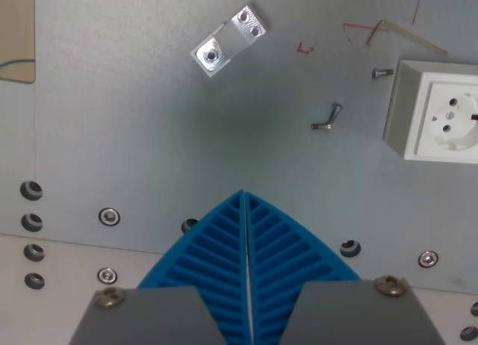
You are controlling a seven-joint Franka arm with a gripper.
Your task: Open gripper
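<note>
My gripper (244, 194) fills the bottom middle of the wrist view. Its two blue ribbed fingers (216, 248) are pressed together along a thin seam, with nothing between them. They hang above a grey metal plate (149, 136). A small metal bracket with three holes lies on the plate further ahead, apart from the gripper.
A white wall socket (441, 110) stands at the wrist view's right. A hex key (403, 33), a small bolt (382, 73) and a bent metal piece (328, 118) lie near it. Screw holes (109, 216) line the plate's near edge. A wooden piece (16, 33) is at top left.
</note>
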